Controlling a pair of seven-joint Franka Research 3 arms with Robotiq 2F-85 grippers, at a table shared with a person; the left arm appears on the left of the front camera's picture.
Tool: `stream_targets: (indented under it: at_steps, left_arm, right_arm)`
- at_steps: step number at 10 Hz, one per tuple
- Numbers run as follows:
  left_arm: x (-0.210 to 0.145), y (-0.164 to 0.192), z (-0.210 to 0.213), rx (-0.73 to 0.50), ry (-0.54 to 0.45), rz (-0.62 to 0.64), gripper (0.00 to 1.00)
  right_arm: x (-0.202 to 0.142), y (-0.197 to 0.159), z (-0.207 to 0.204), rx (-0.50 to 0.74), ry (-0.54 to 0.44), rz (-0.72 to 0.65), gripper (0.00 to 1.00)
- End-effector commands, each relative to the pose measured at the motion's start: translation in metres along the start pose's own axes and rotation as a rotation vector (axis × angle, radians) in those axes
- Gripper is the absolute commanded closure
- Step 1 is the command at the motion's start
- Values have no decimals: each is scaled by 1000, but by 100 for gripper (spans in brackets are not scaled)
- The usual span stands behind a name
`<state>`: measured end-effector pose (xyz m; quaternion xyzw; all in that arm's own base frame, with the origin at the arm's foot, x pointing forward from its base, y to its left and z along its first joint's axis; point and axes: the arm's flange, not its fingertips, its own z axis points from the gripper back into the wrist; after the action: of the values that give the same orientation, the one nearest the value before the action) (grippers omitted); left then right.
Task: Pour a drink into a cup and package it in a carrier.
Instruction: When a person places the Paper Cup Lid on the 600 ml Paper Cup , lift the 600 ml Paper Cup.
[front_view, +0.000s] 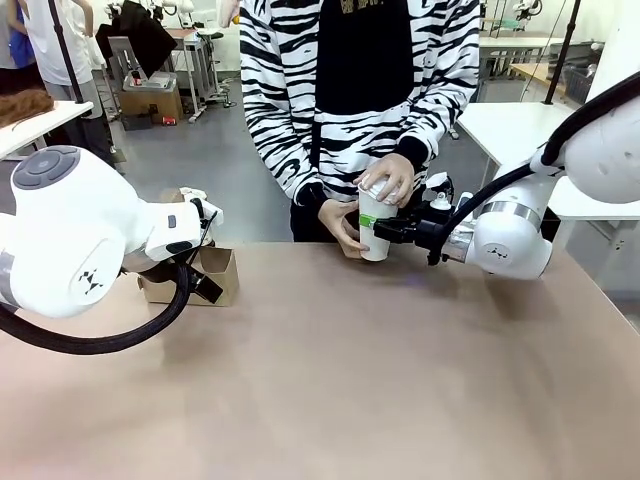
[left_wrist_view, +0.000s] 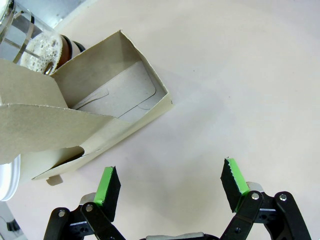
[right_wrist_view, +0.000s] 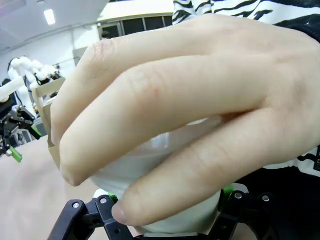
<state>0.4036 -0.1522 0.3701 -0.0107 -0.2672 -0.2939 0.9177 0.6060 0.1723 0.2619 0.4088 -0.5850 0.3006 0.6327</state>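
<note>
Right pincer, clamped round the tall white paper cup, should hold steady under the person's hand pressing down; left pincer hangs open.

the cup is plain white. the carrier is brown cardboard. the person's jacket carries black and white zebra stripes

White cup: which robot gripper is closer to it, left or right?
Right. The right gripper grips the white paper cup, which the person's hands also hold at the far table edge. The left gripper hangs open far away, beside the cardboard carrier.
</note>
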Motion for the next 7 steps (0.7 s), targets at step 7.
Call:
stream_targets:
  at_steps: [7]
  left_arm:
    - [0, 0, 0, -2, -2, 1, 0]
  right_arm:
    - [3, 2, -3, 2, -8, 0, 20]
